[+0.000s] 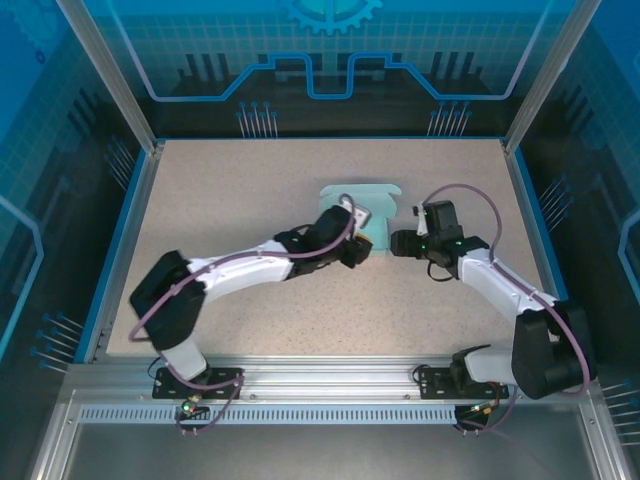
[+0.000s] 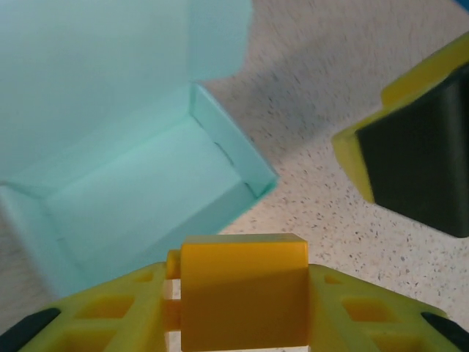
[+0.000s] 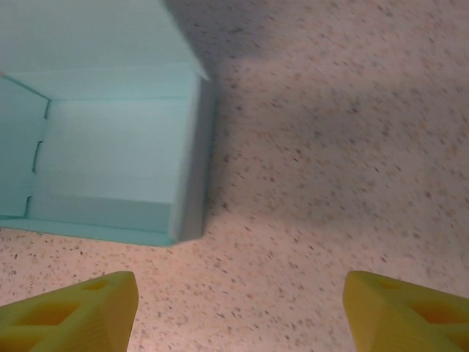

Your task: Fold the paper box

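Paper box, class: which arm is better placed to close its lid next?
Probably left: the left arm reaches over the paper box, facing its open tray. The right arm holds open jaws beside one corner.

This is a robotics lab cell. A speckled tabletop (image 1: 250, 190) with a blue rim sits inside aluminium frame posts (image 1: 105, 70) and clear panels (image 1: 330, 50) printed with blue gear and circuit graphics. 2 arms (image 1: 240, 265) are bolted to a slotted aluminium rail (image 1: 320, 385), with cables looped along them.
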{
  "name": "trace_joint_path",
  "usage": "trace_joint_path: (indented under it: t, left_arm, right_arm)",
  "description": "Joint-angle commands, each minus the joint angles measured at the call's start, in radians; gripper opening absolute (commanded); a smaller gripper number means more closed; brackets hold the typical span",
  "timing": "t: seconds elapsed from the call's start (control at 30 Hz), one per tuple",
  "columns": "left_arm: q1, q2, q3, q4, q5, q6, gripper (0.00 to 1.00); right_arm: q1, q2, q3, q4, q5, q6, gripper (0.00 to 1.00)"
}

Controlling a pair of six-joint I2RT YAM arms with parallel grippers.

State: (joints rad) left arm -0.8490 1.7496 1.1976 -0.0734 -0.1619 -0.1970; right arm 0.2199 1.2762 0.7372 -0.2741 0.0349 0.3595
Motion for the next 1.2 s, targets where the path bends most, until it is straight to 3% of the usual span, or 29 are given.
trace_joint_path:
  t: [0.0, 0.27, 0.63, 1.17]
  left_arm:
    - [0.005, 0.079, 0.097, -0.023, -0.039, 0.042, 0.44]
    - [0.032, 0.283, 0.26, -0.067, -0.073, 0.08, 0.44]
    - [0.08, 0.389, 0.333, -0.067, -0.069, 0.075, 0.48]
    - [0.086, 0.281, 0.249, -0.028, 0.002, 0.043, 0.61]
  right_arm:
    - [-0.074, -0.08, -0.056, 0.027, -0.061, 0.067, 0.75]
    - [-0.099, -0.191, -0.102, -0.003, -0.021, 0.046, 0.75]
    - [-0.096, -0.178, -0.111, 0.022, -0.051, 0.043, 0.75]
    - [-0.029, -0.139, -0.068, 0.053, 0.001, 0.035, 0.74]
